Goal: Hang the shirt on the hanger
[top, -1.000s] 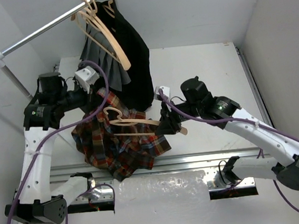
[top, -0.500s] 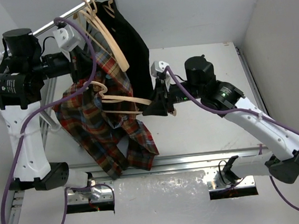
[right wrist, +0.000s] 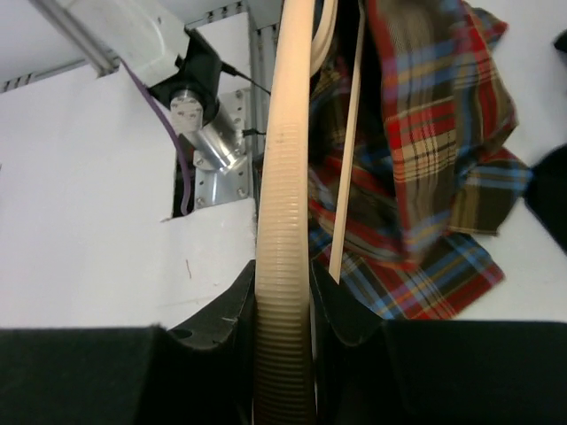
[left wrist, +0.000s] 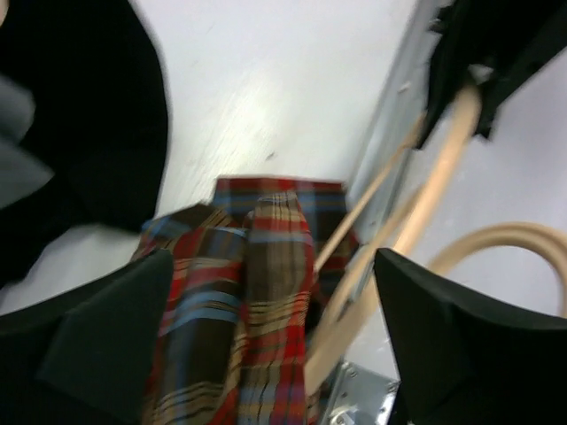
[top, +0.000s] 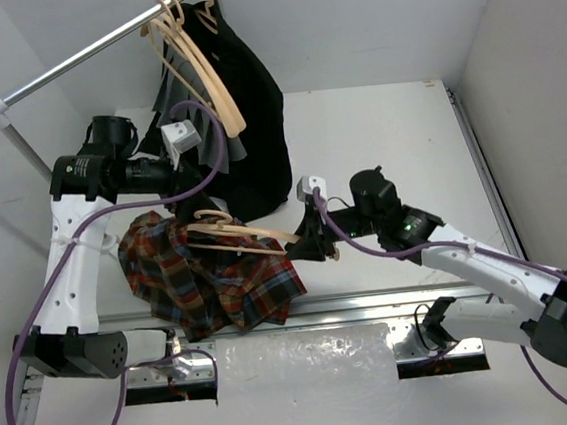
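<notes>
Right tool (right wrist: 283, 310) clamped on hanger (right wrist: 285, 133), left tool (left wrist: 273, 301) open over shirt (top: 210, 280)

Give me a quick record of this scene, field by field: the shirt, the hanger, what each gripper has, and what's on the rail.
Shirt: plaid, bunched at the left of the table, upper part let go
Hanger: across the top of the shirt, hook toward the left gripper
Left gripper: open over a fold of the shirt
Right gripper: shut on one arm of the hanger
Rail: spare hangers and a black garment
Task state: shirt not yet on the hanger
</notes>
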Controlling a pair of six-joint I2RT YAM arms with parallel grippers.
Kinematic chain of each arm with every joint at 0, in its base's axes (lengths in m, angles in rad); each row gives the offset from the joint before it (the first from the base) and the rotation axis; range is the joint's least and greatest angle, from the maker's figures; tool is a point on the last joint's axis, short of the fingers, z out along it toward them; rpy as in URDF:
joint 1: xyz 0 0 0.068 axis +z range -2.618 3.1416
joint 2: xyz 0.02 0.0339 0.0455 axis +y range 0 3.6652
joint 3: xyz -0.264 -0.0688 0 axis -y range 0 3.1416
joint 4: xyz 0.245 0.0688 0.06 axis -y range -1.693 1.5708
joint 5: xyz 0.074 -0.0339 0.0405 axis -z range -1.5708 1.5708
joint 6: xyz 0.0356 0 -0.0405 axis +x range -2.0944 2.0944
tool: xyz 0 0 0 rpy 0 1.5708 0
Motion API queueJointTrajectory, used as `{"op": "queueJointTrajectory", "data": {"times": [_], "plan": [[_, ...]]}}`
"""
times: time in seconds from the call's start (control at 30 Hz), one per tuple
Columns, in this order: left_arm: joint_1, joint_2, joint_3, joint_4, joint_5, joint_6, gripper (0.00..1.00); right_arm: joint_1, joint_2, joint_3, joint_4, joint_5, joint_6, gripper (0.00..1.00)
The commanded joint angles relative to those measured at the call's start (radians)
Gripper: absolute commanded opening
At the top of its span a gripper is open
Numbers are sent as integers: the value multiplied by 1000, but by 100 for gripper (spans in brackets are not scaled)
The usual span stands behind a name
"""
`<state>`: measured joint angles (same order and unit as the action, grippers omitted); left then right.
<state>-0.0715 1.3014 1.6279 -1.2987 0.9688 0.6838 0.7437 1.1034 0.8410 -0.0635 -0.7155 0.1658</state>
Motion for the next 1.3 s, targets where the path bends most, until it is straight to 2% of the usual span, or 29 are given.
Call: {"op": "queueJointTrajectory", "data": {"times": [0.0,0.03,0.07,0.17,0.33,0.43,0.47,0.5,0.53,0.67,0.73,0.77,0.83,0.87,0.93,1.17,1.2,1.27], "plan": [[-16,-76,-42,51,-124,-59,100,0,21,-104,365,50,70,0],[-16,-82,-63,112,-180,-94,100,0,33,-159,407,50,98,0],[-16,-89,-100,130,-271,-133,99,0,67,-177,437,56,107,0],[-8,-111,-151,194,-416,-182,100,2,121,-194,491,59,133,0],[-2,-131,-114,185,-443,-188,98,0,200,-201,564,62,167,0],[-2,-146,-117,154,-438,-173,81,0,207,-215,596,70,179,0],[-2,-154,-135,153,-446,-161,71,0,205,-221,605,70,182,0],[-2,-165,-187,157,-446,-158,69,0,207,-227,614,71,187,0],[-2,-169,-215,160,-444,-153,69,0,208,-230,619,71,189,0],[-2,-166,-319,186,-462,-156,81,0,208,-235,622,60,198,0],[-2,-174,-365,239,-496,-176,80,2,204,-237,625,59,199,0],[-2,-177,-378,257,-516,-182,76,0,202,-237,625,57,199,0],[-2,-172,-401,309,-521,-214,71,2,200,-241,628,53,202,0],[-2,-166,-407,320,-501,-220,67,0,200,-246,631,51,201,0],[-2,-146,-427,314,-429,-222,65,0,200,-250,636,53,205,0],[-10,-146,-494,346,-266,-236,68,0,208,-253,643,63,207,0],[-11,-143,-497,351,-272,-236,64,0,208,-252,643,65,207,0],[-13,-130,-504,357,-297,-239,41,2,207,-249,639,65,207,0]]}}
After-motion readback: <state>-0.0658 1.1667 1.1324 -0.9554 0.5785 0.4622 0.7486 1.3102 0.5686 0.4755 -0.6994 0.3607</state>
